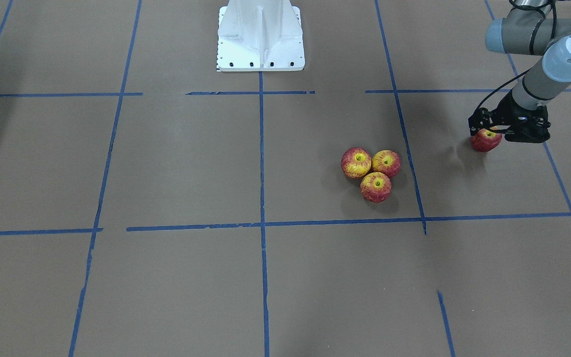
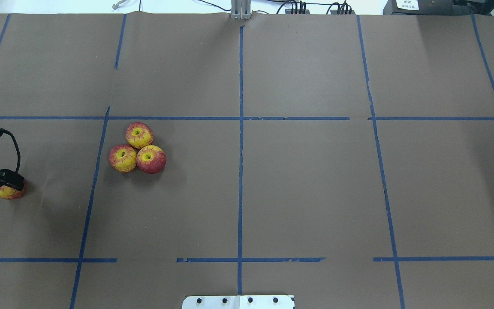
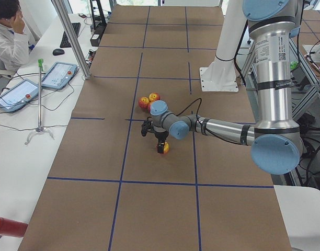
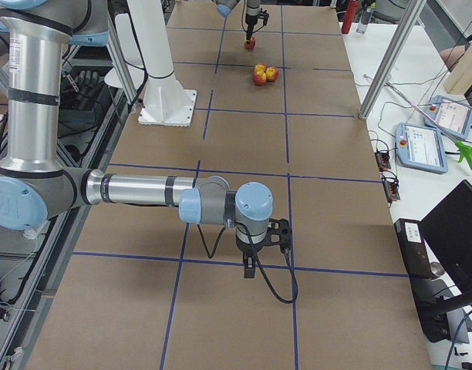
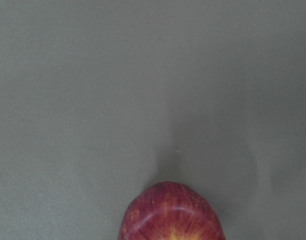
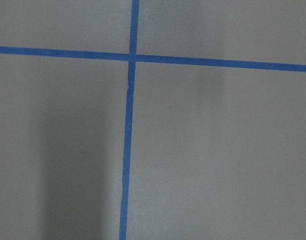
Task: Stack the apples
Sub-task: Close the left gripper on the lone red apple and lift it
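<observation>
Brown table point(image 2: 307, 193) gridded with blue tape point(image 2: 240, 171), white robot base point(image 1: 260, 37) at one edge. Carries three apples on the robot's left half, packed in a tight triangle with each touching the other two: far apple point(image 2: 139, 135), near-left apple point(image 2: 122, 158), near-right apple point(image 2: 151, 159). All three upright, yellow stem dimples facing straight up; round, with no long axis to speak of.

Fourth apple point(image 1: 486, 140) well apart from that trio, across a tape line and farther out to the robot's left, directly under the left gripper point(image 1: 488, 131). Yellow dimple turned upward, half hidden by the black fingers point(image 1: 479, 125). In the left wrist view, just a red, yellow-streaked crown at the bottom edge.

Left fingers pointed down and set about the apple's top. Cannot tell whether clamped on it or merely around it; the apple touches the table.

Right gripper point(image 4: 250, 270) raised over a tape line near the table's other end, seen only from the side. Cannot tell how far its fingers are spread.

Sticker point(image 3: 275, 52) with a square code on the near arm in the left-side view, print too small to read.
</observation>
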Action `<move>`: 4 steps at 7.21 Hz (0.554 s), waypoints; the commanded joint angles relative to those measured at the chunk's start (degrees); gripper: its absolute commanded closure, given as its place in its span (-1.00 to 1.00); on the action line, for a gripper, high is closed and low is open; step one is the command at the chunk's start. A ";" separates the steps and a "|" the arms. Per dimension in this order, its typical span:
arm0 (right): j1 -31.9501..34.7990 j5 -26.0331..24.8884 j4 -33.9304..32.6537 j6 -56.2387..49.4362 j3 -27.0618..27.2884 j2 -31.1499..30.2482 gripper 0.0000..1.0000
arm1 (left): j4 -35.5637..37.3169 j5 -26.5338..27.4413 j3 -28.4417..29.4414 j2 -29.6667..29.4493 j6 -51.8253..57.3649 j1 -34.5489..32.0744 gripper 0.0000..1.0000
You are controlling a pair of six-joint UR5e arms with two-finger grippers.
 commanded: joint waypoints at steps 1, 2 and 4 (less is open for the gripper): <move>0.00 0.00 0.00 0.00 0.00 0.00 -1.00 | -0.13 -0.09 1.79 -0.33 0.14 1.11 -0.96; 0.00 0.00 0.00 0.00 0.00 0.00 -1.00 | -0.13 -0.09 1.80 -0.68 0.05 1.29 -0.96; 0.00 0.00 0.00 0.00 0.00 0.00 -1.00 | -0.04 0.00 2.06 -1.30 0.31 1.47 -0.95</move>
